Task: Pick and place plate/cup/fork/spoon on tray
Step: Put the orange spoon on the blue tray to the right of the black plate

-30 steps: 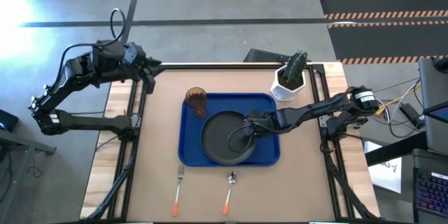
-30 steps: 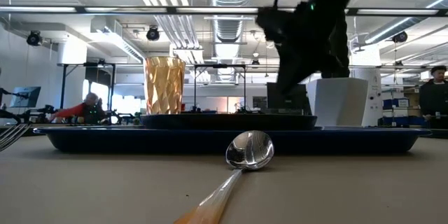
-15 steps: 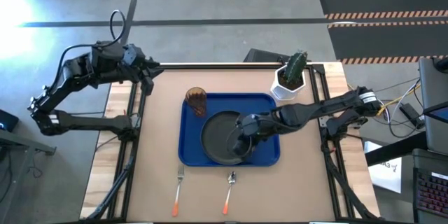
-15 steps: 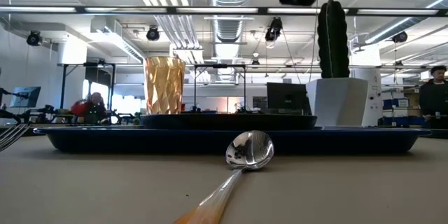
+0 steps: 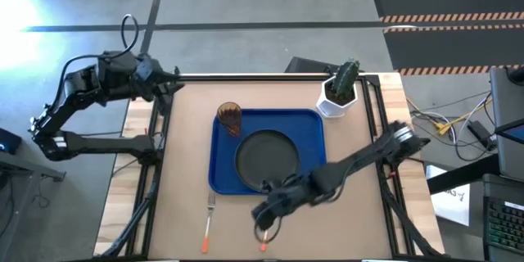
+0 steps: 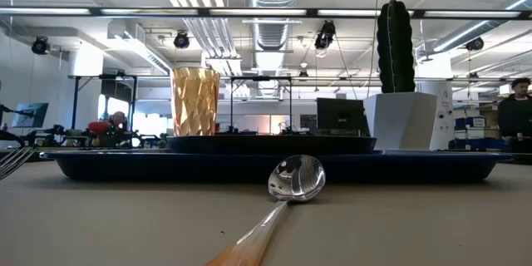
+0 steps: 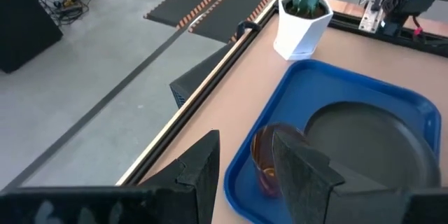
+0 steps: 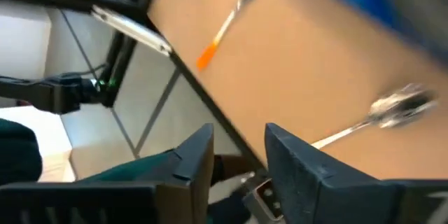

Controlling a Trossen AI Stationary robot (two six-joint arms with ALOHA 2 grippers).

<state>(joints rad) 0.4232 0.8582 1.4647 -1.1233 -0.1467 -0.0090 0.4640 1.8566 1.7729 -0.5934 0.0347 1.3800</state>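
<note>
The black plate [image 5: 266, 160] and the amber cup [image 5: 229, 119] stand on the blue tray [image 5: 221, 176]. The fork [image 5: 208, 223] and the spoon [image 6: 293, 179] lie on the table near its front edge. Both have orange handles. My right gripper [image 5: 262, 215] hovers open above the spoon. It hides the spoon's bowl in the high view, where only the handle end [image 5: 264, 243] shows. It does not appear in the low view. My left gripper [image 7: 241, 171] waits open at the table's far left corner.
A white pot with a green cactus [image 5: 340, 92] stands at the far right, just behind the tray. Bare table lies to the left and right of the tray and between the fork and the spoon.
My right gripper has left the plate's right rim and swung across the tray toward the table's near edge, ending above the spoon. The plate stays flat on the tray. My left arm has drawn back slightly toward the table's left.
</note>
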